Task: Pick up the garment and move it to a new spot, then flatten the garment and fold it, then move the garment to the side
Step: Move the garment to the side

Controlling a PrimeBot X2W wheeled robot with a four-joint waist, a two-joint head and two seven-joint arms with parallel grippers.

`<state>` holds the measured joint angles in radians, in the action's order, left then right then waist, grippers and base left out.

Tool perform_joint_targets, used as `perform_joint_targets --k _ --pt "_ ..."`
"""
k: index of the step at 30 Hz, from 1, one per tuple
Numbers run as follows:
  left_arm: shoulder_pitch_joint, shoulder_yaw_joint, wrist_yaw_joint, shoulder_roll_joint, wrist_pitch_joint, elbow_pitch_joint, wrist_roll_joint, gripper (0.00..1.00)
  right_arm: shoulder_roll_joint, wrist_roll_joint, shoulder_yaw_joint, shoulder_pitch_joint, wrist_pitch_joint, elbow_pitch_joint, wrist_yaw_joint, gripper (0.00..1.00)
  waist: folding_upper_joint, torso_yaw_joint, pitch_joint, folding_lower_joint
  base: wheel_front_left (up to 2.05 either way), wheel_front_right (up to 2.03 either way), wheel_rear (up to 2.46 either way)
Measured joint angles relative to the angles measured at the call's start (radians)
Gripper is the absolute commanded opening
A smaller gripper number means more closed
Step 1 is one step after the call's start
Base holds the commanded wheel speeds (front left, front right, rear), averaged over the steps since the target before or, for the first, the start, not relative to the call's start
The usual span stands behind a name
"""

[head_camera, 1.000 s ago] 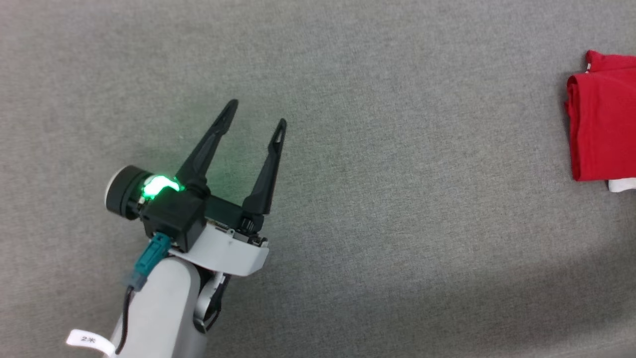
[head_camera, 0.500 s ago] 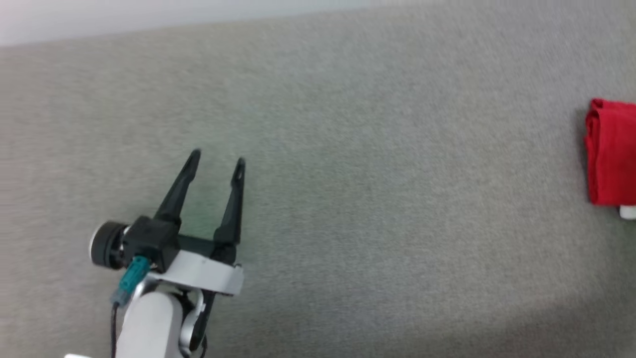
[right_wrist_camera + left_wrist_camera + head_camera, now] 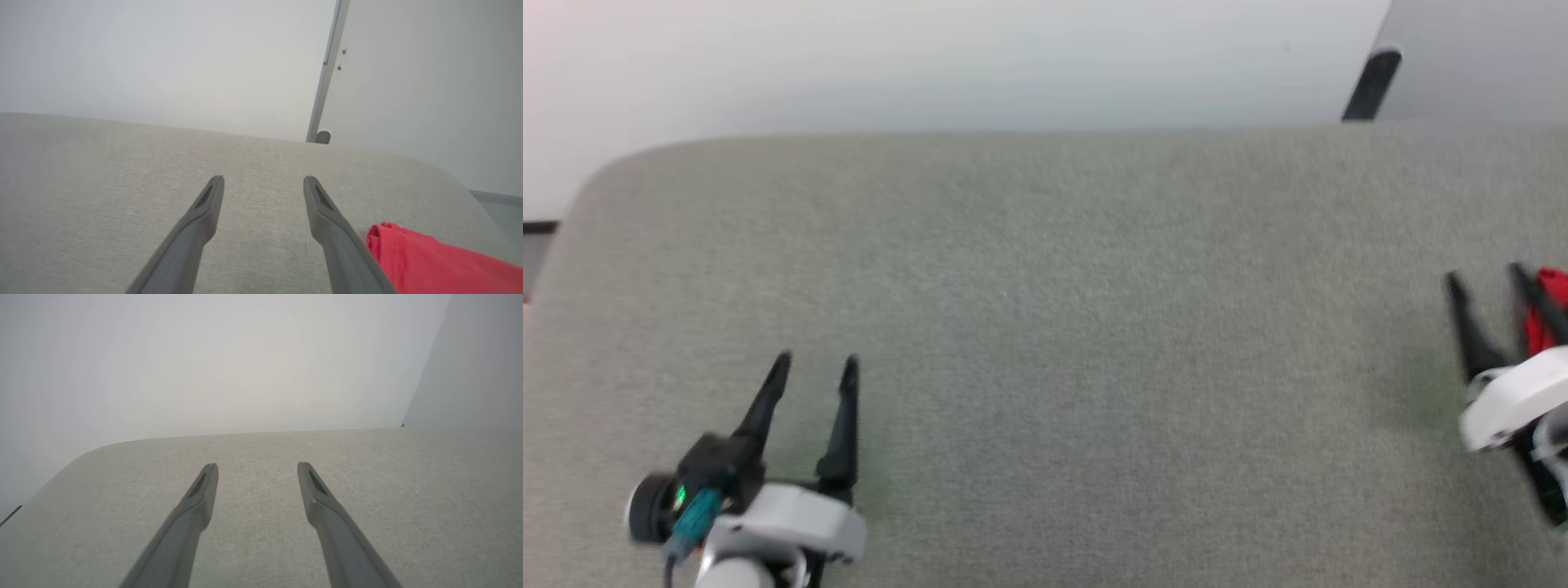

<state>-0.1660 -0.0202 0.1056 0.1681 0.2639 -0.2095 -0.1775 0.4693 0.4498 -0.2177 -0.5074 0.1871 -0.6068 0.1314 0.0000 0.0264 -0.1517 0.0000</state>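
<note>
A bare, lab-like room. A grey fabric surface (image 3: 102,183) lies under the right gripper (image 3: 263,179); a blank white wall (image 3: 163,61) and metal post (image 3: 327,81) stand beyond.

A grey-beige woven fabric surface (image 3: 1045,286) with rounded corners spreads beneath and ahead of the left gripper (image 3: 817,361) and the right gripper (image 3: 1485,274). Beyond its far edge stands a pale wall (image 3: 931,65). Ahead and right of the right gripper rises a slim grey upright strip (image 3: 327,73), with a small round grey knob (image 3: 322,136) at its foot.
</note>
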Motion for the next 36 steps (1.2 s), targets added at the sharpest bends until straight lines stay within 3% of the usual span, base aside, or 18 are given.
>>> perform_joint_targets --k 7,12,29,36 --pt "0.078 0.04 -0.009 0.001 0.0 -0.017 -0.007 1.0 -0.087 -0.01 -0.013 0.098 0.03 0.086 0.0 1.0 0.0 0.028 0.079 0.0 0.0 0.0 0.0" --pt "0.11 0.053 -0.009 -0.011 0.0 -0.016 -0.007 1.0 -0.112 -0.024 -0.007 0.154 0.031 0.143 0.0 1.0 0.0 0.029 0.108 0.0 0.0 0.0 0.0" --pt "0.259 0.086 -0.009 -0.052 0.0 0.135 -0.002 1.0 -0.203 -0.075 0.166 0.455 -0.034 0.428 0.0 1.0 0.0 0.005 0.117 0.0 0.0 0.0 0.0" --pt "0.295 0.091 -0.008 -0.062 0.0 0.176 -0.008 1.0 -0.215 -0.09 0.212 0.5 -0.086 0.515 0.0 1.0 0.0 0.003 0.118 0.0 0.0 0.0 0.0"
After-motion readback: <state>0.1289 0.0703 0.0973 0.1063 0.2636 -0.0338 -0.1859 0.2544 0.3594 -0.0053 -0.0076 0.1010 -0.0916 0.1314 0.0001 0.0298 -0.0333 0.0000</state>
